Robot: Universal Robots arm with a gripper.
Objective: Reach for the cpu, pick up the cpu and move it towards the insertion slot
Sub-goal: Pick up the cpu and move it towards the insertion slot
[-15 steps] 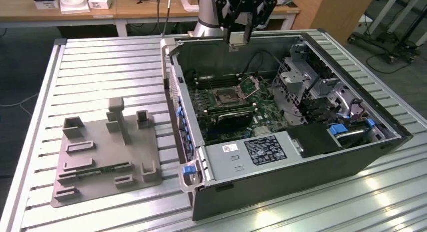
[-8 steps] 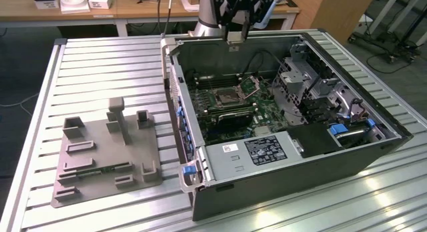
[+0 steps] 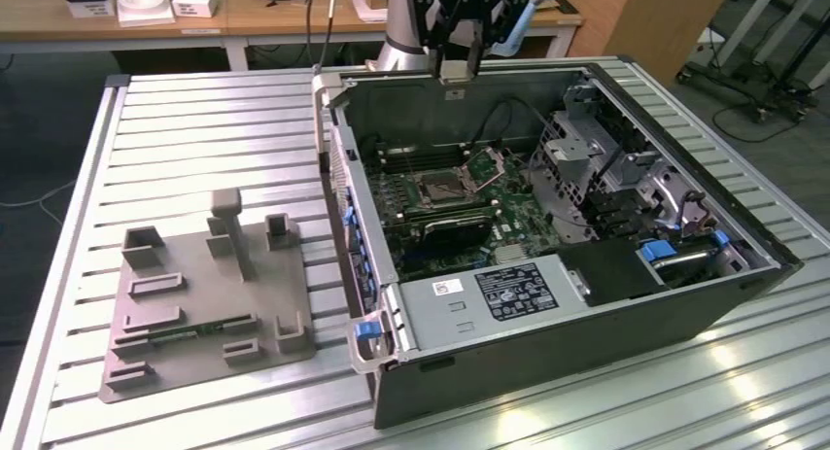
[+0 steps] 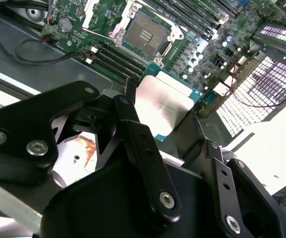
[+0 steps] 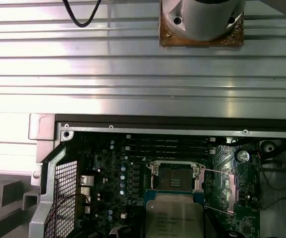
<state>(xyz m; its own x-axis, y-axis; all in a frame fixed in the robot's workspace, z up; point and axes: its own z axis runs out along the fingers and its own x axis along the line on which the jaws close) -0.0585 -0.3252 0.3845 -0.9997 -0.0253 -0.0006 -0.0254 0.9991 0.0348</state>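
Gripping the cpu (image 4: 165, 106) between black fingers (image 4: 133, 144), with the gripper (image 3: 457, 69) hanging above the far wall of the open computer case (image 3: 726, 304) in the exterior view, arm pointing down from the top of that view. Held with the silvery face showing in both wrist views, teal-edged, well above the green motherboard (image 4: 202, 44). Lying below and just beyond the chip, the insertion slot (image 4: 146, 35): silver frame, dark centre, hinged plate tipped up, thin wire lever (image 5: 217, 191) angled out beside it. Flanking the socket, long black memory slots (image 5: 167, 144). Crossing the board near the drive cage (image 3: 590, 163), thin red and black wires. Resting on the slatted metal table (image 3: 194, 129), toward the exterior view's left, a grey tray (image 3: 194, 314) with upright blocks, close beside the case.
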